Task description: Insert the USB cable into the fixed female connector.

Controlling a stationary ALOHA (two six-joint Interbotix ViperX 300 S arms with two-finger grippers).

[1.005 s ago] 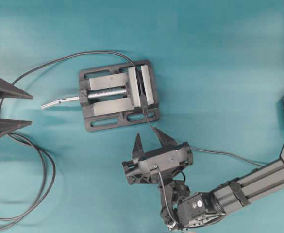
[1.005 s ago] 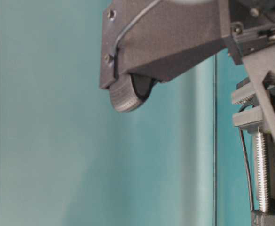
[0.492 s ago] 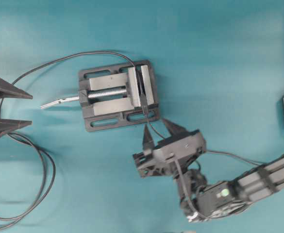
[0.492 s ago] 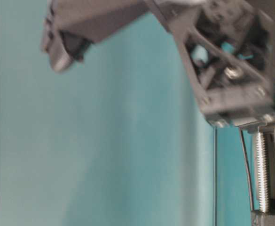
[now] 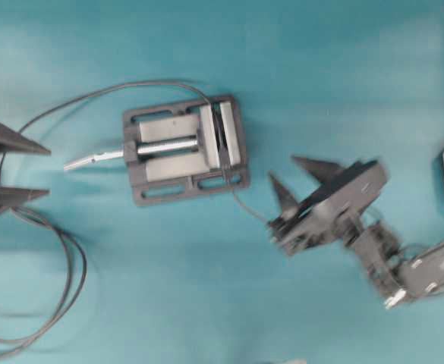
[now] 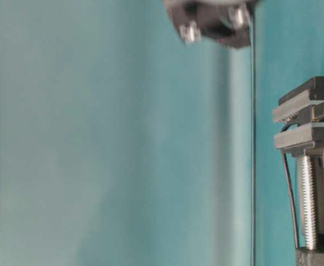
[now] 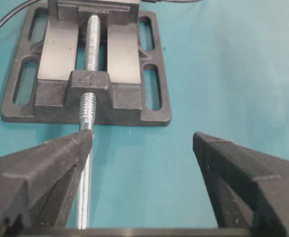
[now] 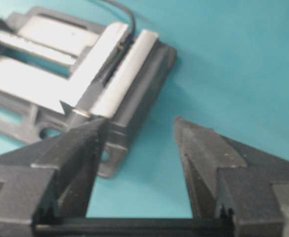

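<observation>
From overhead, the right hand (image 5: pixel 301 178) hangs spread and empty just right of the vise (image 5: pixel 185 149), the left hand (image 5: pixel 17 171) spread at the far left edge; the USB cable (image 5: pixel 246 208) lies on the worktop (image 5: pixel 343 68), running from the vise's near-right corner toward the right hand, so nothing looks picked up, but the plug is already in the socket. At table level the fixed female connector (image 6: pixel 317 113) sits clamped between the vise faces. Both wrist views show 2 spread fingers facing the vise.

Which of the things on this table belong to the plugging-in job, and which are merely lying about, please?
Job: USB cable; socket; vise clamping it; right hand, open.
Lying about: socket's looping lead; left hand, open, off to the side.
</observation>
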